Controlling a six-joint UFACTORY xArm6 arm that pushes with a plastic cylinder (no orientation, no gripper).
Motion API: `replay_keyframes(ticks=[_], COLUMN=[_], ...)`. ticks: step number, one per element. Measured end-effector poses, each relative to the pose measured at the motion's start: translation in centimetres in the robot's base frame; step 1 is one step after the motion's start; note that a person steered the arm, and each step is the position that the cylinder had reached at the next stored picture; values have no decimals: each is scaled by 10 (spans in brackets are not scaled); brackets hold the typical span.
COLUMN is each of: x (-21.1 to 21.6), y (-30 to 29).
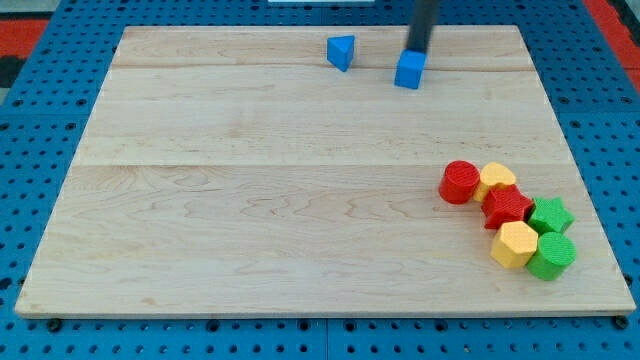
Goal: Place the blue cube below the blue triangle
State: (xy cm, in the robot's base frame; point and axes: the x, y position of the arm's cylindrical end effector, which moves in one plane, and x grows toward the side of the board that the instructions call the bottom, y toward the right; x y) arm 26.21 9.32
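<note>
tip: my tip point(414, 49) sits right behind the blue cube point(409, 70), touching, top edge
triangle: blue triangle point(341, 51) left of it, room underneath

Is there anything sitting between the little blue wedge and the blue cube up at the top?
No. In the camera view, only bare wood separates the blue triangle from the blue cube. My tip rests at the cube's top edge, not between them.

My tip point(415, 49) low near the view's top, rod seemingly slightly tilted.
</note>
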Motion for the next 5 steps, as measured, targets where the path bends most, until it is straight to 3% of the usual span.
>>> replay_keyframes(ticks=[1,3,4,5], x=[11,14,26,26], y=[-12,91,46,-37])
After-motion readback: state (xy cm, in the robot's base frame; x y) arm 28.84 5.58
